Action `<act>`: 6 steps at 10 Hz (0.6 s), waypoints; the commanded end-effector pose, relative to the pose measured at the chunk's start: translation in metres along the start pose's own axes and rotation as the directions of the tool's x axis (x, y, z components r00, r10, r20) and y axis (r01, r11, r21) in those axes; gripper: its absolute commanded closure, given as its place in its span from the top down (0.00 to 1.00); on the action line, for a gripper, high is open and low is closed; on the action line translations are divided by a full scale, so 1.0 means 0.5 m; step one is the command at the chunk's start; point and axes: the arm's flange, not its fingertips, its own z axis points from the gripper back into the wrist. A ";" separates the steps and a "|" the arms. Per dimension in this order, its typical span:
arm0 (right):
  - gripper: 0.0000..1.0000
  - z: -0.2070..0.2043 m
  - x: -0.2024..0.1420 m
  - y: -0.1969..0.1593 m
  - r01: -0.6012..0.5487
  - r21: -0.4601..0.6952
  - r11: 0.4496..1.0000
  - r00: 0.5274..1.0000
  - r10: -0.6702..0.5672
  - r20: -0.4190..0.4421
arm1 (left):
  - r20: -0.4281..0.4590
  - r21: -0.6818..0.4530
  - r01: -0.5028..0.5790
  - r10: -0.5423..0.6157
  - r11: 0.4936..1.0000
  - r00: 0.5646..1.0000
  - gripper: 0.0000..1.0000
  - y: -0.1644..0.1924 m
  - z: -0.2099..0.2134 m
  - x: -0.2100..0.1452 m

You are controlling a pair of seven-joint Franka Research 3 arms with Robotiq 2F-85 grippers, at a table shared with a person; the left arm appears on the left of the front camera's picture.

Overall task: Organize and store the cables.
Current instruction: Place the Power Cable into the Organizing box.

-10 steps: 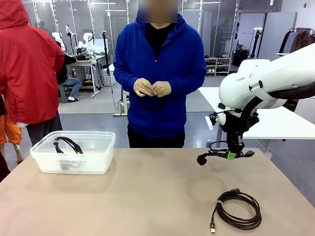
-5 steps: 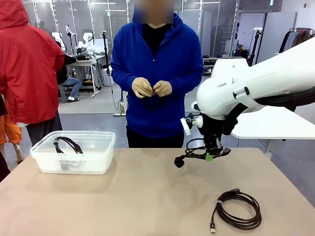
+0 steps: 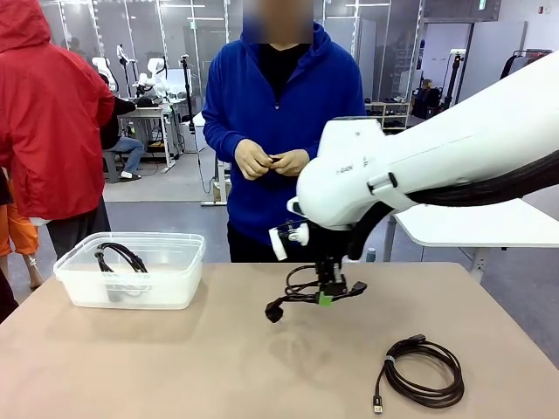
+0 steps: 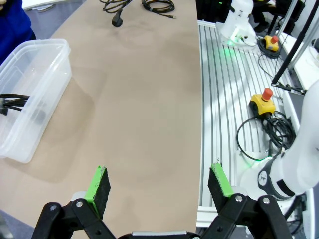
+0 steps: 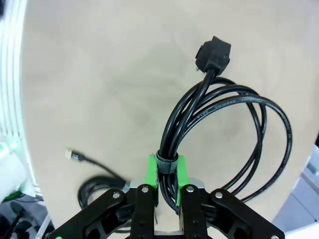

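My right gripper [image 3: 326,296] is shut on a coiled black power cable [image 3: 306,294], held above the middle of the table with its chunky plug [image 3: 274,311] hanging lowest. In the right wrist view the green pads [image 5: 152,172] pinch the cable [image 5: 229,129] at its strap. A second coiled cable [image 3: 423,372] with a small USB-like end lies on the table at front right. Another black cable [image 3: 122,257] rests inside the clear plastic bin [image 3: 179,284] at the left. My left gripper [image 4: 158,184] is open above the table's near edge, holding nothing.
A person in a blue top stands at the far side, hands [image 3: 271,160] together at the chest, fiddling with something small. Another person in red stands at far left. Bare tabletop [image 3: 175,358] lies between the bin and the held cable.
My right arm has carried the held cable leftward across the table, from the right side to about the middle. The other cables and the bin have not moved.
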 end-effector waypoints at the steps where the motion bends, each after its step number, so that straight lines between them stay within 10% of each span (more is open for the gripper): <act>1: 0.18 -0.009 0.070 -0.021 0.051 0.030 0.998 0.999 -0.051 -0.003 | 0.013 0.009 0.002 -0.003 1.000 1.000 1.00 -0.001 0.001 0.003; 6: 0.18 -0.109 0.214 -0.041 0.122 0.068 0.990 0.992 -0.120 -0.041 | 0.013 0.009 0.002 -0.003 1.000 1.000 1.00 -0.001 0.001 0.003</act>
